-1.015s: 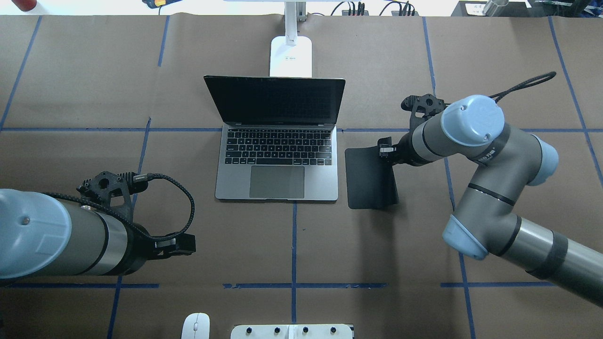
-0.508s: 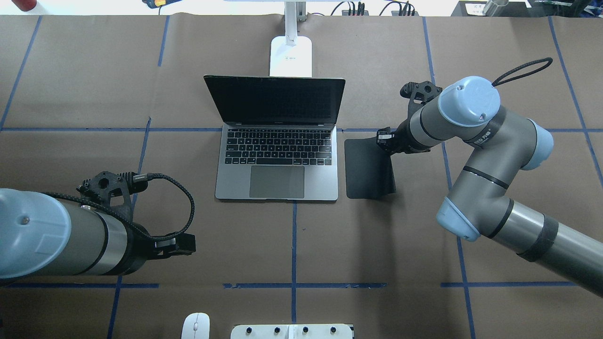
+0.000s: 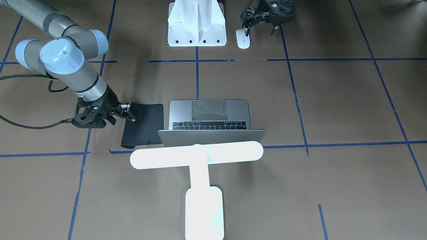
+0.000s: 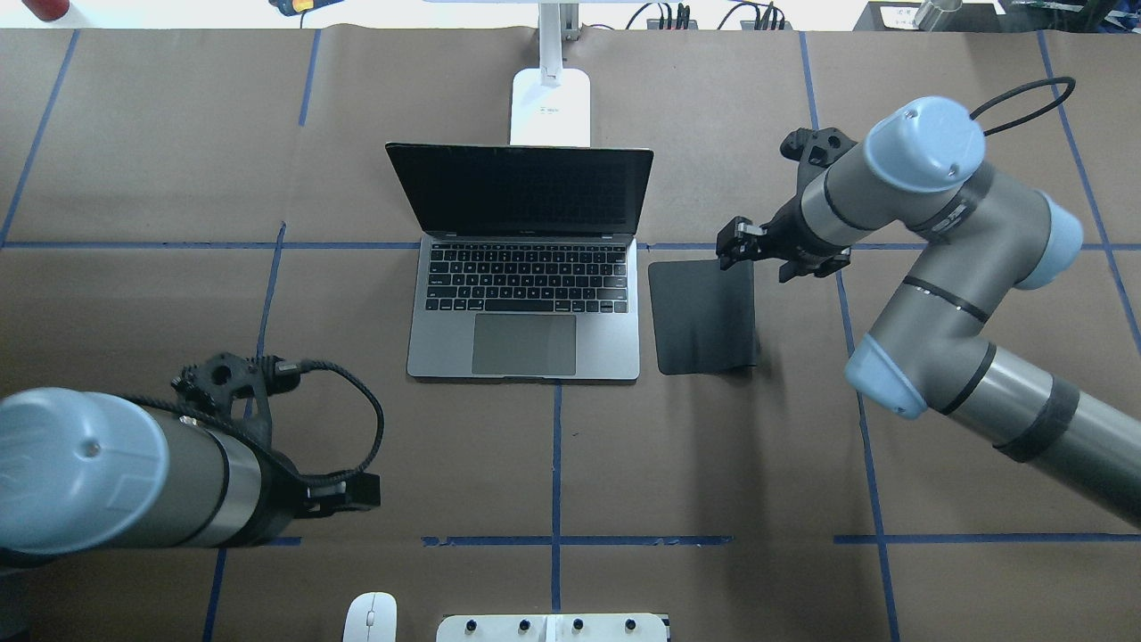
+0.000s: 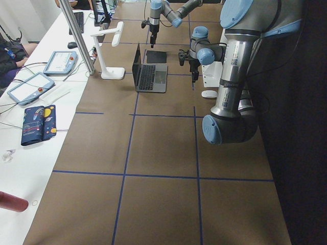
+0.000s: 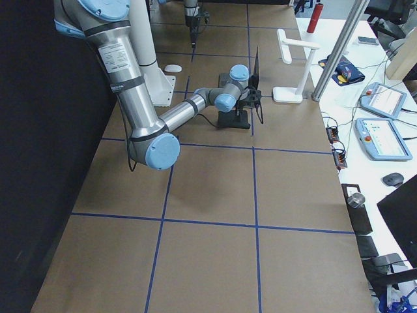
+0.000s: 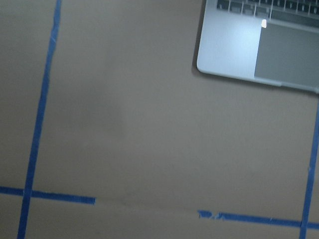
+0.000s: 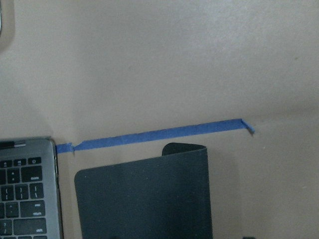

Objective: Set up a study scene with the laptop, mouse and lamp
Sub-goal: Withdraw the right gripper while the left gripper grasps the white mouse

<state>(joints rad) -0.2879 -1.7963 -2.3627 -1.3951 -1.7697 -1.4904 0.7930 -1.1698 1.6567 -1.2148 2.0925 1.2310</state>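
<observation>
The laptop (image 4: 526,303) stands open in the middle of the table, and its front corner shows in the left wrist view (image 7: 234,50). The lamp (image 3: 196,155) stands behind it, base (image 4: 550,107) on the table. The mouse (image 4: 370,617) lies at the near edge, also seen from the front (image 3: 243,38). My left gripper (image 3: 259,30) hangs open above the table beside the mouse, not touching it. My right gripper (image 3: 129,113) is open over the outer far corner of a black mat (image 4: 702,316) lying right of the laptop.
The white flared pedestal (image 3: 196,23) of the robot stands at the near edge next to the mouse. Blue tape lines (image 4: 555,464) cross the brown table cover. A side bench with tablets (image 5: 30,87) and cables runs along the far side.
My right gripper has moved farther from the robot and opened over the mat. My left arm has shifted back toward the near edge.
</observation>
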